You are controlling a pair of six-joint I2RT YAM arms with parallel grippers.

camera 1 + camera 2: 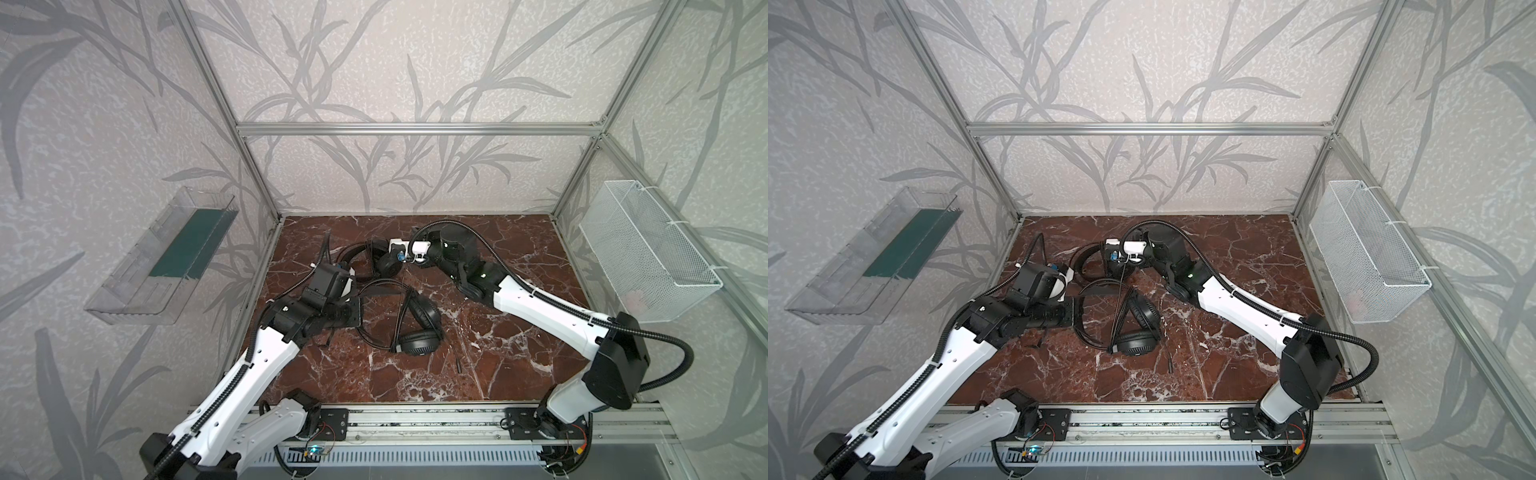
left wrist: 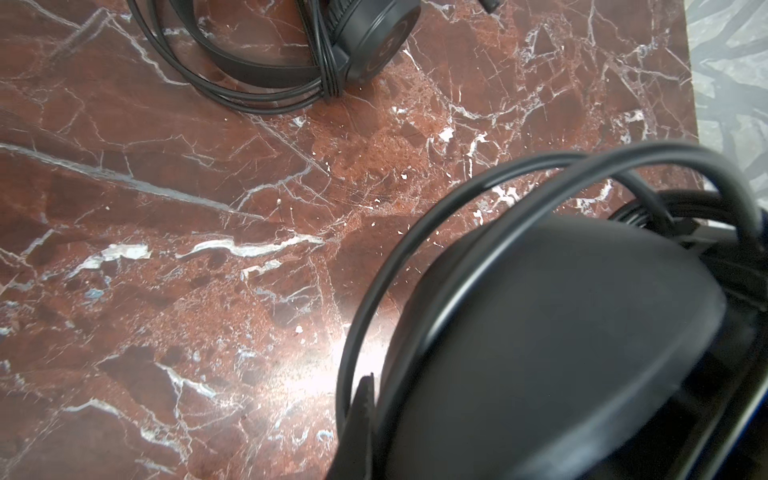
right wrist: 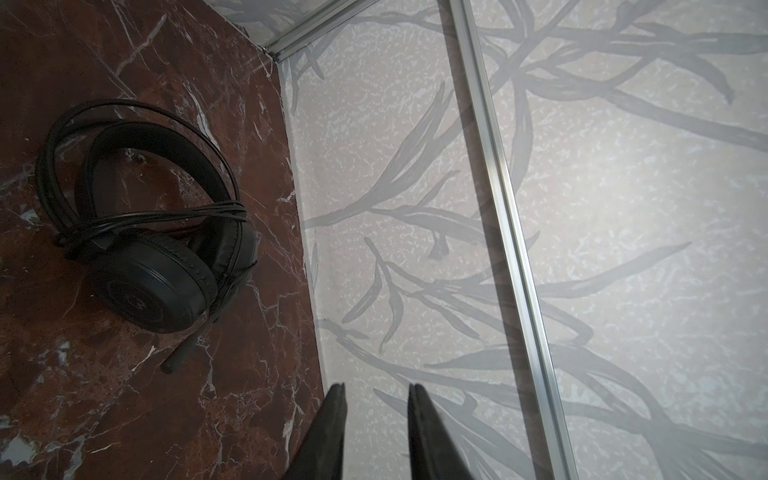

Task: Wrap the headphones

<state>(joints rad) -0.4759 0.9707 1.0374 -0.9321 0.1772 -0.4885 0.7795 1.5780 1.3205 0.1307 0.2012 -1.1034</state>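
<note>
Here, at centre-left in a top view, the left gripper (image 1: pixel 351 277) is held well above the marble tabletop (image 1: pixel 519 332). Its jaws are closed, though what they pinch I cannot tell. Its wrist view is filled at lower right by an earcup (image 2: pixel 561 353) with cable (image 2: pixel 415 232) arching over it.

That cup seems to belong to the near headset; the far one lies just above centre between the two grippers. To its right the right gripper (image 1: pixel 402 254) hovers with its fingers (image 3: pixel 332 432) apart and nothing between them.

Below centre lies the near headset (image 1: pixel 417 328), its cable already bundled across the band.

These headsets look light. The wire band is likely springy, the pads soft and the cord limp and slick. A firm hold belongs on the band or a cup's rim, with the cord pinched near its free end.
</note>
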